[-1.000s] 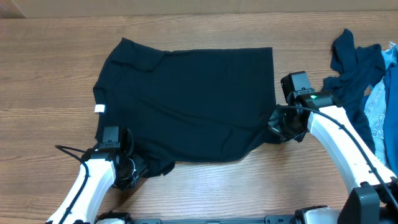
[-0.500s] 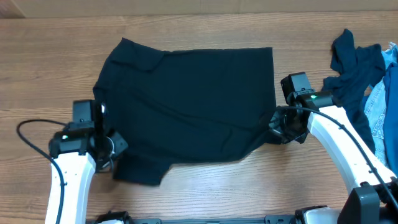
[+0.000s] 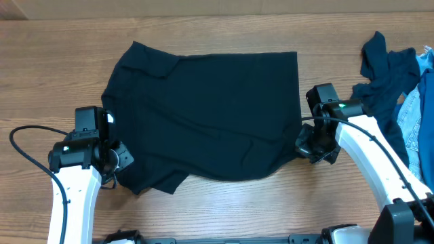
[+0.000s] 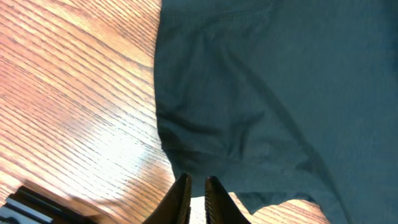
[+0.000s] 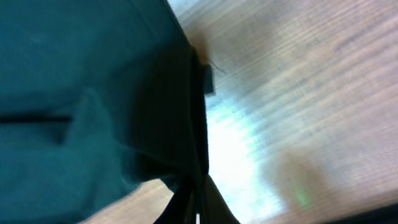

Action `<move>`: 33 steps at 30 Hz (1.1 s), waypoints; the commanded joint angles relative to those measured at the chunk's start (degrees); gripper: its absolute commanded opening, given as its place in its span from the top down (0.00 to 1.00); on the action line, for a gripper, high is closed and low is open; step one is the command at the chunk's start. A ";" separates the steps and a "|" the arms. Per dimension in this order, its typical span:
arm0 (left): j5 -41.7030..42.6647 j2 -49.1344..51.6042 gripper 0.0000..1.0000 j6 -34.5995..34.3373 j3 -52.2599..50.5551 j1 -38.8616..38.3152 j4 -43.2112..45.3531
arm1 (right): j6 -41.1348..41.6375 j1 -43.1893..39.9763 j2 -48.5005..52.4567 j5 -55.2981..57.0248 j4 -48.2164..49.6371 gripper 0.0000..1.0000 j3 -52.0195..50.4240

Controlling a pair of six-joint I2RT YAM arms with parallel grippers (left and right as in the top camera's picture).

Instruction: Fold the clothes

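Note:
The near-black navy T-shirt (image 3: 210, 112) lies spread flat on the wooden table (image 3: 54, 68). Its small white tag (image 3: 109, 119) peeks out beside my left wrist. My left gripper (image 3: 116, 160) is at the shirt's lower left edge. In the left wrist view its fingers (image 4: 198, 185) are closed to a narrow slit at the hem (image 4: 186, 165), and wrinkles gather toward the tips. My right gripper (image 3: 308, 146) is at the shirt's lower right edge. In the right wrist view its fingers (image 5: 198, 193) are shut on a dark fold of the shirt (image 5: 174, 112).
A rumpled dark blue garment (image 3: 386, 64) and pale blue denim (image 3: 422, 115) lie piled at the right edge of the table, close behind my right arm. Bare wood runs along the front (image 3: 237, 210) and left.
My left arm swung from the shirt's bottom corner up to its left edge. The lower left flap of the shirt was laid out and then drawn in a little. The right gripper shifted slightly.

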 commanded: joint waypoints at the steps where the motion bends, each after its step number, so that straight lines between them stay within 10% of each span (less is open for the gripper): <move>1: -1.73 -0.59 0.79 2.36 1.60 0.52 -0.15 | 2.45 -0.17 -0.52 -0.90 -3.98 0.96 1.07; 10: -1.09 2.38 0.60 5.27 -1.40 0.52 0.31 | 3.10 -0.17 -0.52 -4.83 -12.11 0.96 0.96; 19: 18.99 4.46 0.44 12.59 -17.27 0.52 10.75 | 4.74 -0.17 -0.52 -3.91 -7.58 0.96 0.96; 27: 22.05 4.63 0.44 13.90 -20.85 0.50 18.08 | 4.28 -0.17 -0.52 -3.72 -7.21 0.56 0.96; 33: 32.00 4.17 0.70 21.92 -19.80 0.46 13.99 | 4.09 -0.17 -0.52 -2.38 -5.55 0.32 0.96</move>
